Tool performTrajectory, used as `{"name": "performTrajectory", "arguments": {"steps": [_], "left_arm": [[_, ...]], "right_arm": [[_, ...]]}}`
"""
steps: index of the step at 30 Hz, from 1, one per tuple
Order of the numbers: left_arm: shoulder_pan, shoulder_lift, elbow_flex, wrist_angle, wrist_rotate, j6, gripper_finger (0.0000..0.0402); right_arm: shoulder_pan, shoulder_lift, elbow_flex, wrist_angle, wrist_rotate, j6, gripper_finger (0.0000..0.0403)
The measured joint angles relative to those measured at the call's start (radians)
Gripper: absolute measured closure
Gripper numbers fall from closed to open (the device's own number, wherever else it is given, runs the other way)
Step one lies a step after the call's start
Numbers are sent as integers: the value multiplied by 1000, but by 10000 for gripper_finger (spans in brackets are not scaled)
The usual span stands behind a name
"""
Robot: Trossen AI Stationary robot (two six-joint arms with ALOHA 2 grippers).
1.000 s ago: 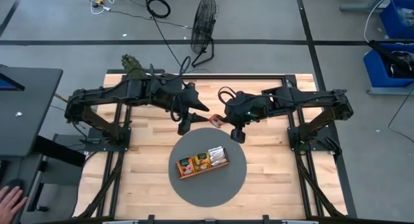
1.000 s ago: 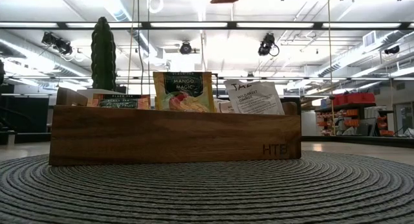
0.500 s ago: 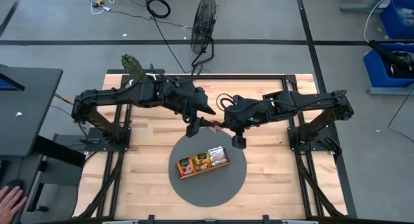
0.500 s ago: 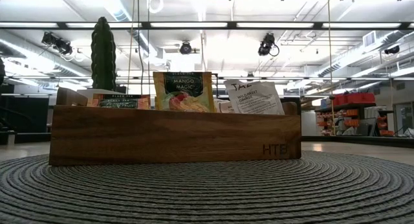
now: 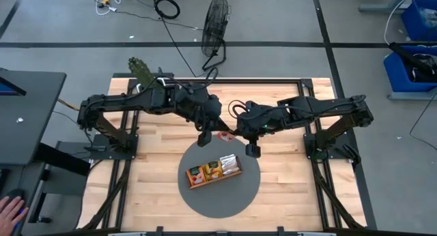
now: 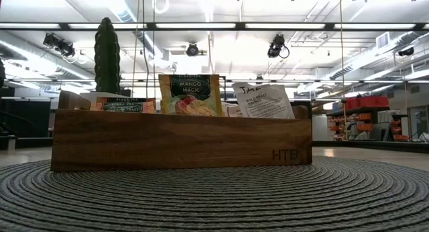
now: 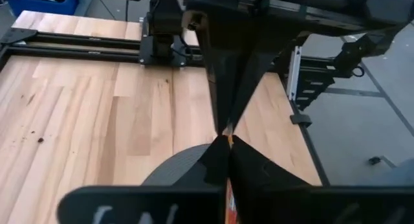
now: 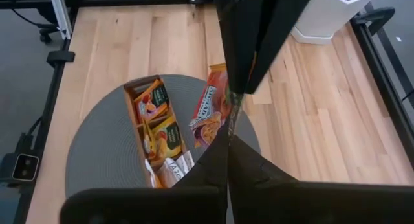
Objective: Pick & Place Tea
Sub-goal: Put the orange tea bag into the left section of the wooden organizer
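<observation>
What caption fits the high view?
Both grippers meet over the round mat, pinching one tea sachet above the wooden tray.

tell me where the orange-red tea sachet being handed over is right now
In the high view the orange-red tea sachet hangs above the table centre, pinched between the left gripper and right gripper, just behind the brown wooden tray.
</observation>
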Motion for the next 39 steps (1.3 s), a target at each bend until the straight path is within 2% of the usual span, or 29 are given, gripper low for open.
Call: {"name": "performTrajectory", "arguments": {"steps": [4,7,15,19,23,28,33,39], "left_arm": [[0,0,0,2,-11,8,397],[-2,-13,-1,-6,-71,7,398],[-31,-80,-1,-20,-144,-50,400],[-75,-109,-1,-31,-232,-85,400],[-125,-135,0,-34,-322,-119,400],[-206,-161,0,-61,-450,-164,400],[-310,-172,-1,-100,-609,-222,400],[-480,-175,-1,-117,-789,-326,400]], "right_arm": [[0,0,0,-4,0,10,401],[-3,-3,0,-6,9,37,385],[0,-50,-1,-36,110,77,285],[0,-70,-1,-37,154,101,238],[0,-86,-1,-34,204,101,210],[0,-103,-1,-36,252,95,201],[0,-103,-1,-37,254,92,200],[0,-103,-1,-33,254,91,204]]}}
